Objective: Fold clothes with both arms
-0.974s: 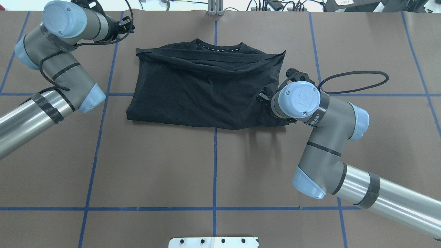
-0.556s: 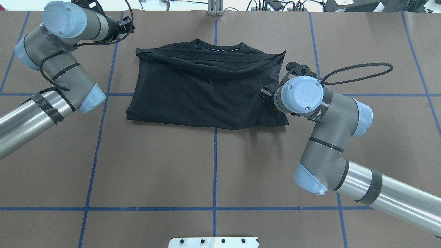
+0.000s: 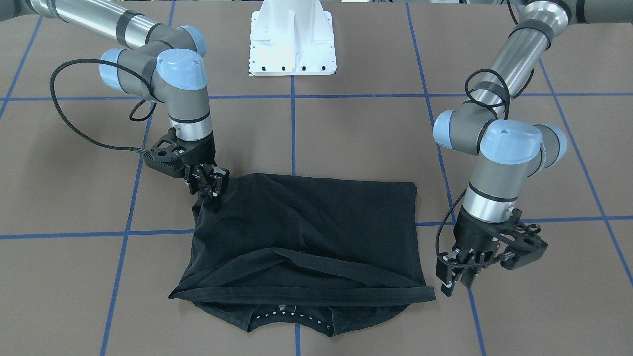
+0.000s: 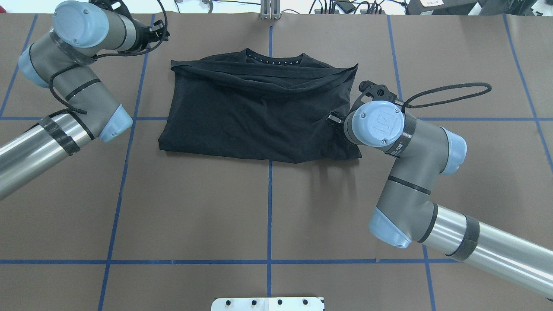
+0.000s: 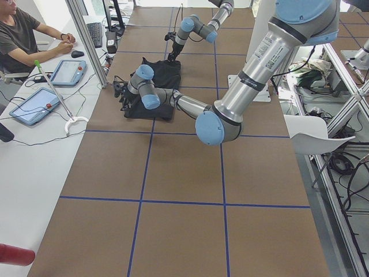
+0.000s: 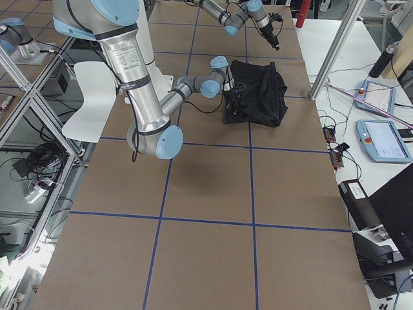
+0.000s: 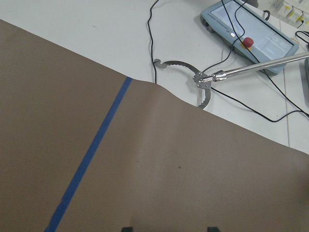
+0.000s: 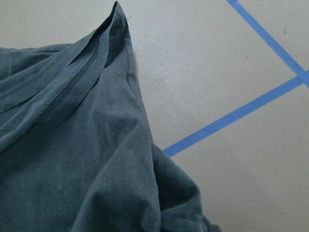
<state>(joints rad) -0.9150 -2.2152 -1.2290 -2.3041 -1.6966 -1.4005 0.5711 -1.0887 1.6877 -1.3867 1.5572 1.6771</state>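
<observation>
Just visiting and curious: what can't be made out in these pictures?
- Right hand: whether it pinches the shirt; front view, black hand merges with black cloth; overhead, its wrist covers it.
- Left hand: its wrist view's bottom edge cuts off nearly all.
- Shirt's underside: hidden everywhere by folded cloth.

The right arm bends low, right gripper (image 3: 211, 194) fingers closing on the black t-shirt (image 3: 316, 232). The left gripper (image 3: 456, 287) hangs fingers apart, pointing down near the surface's far edge.

Rumpled black t-shirt (image 8: 72, 159) on taped brown table (image 8: 231, 63).
</observation>
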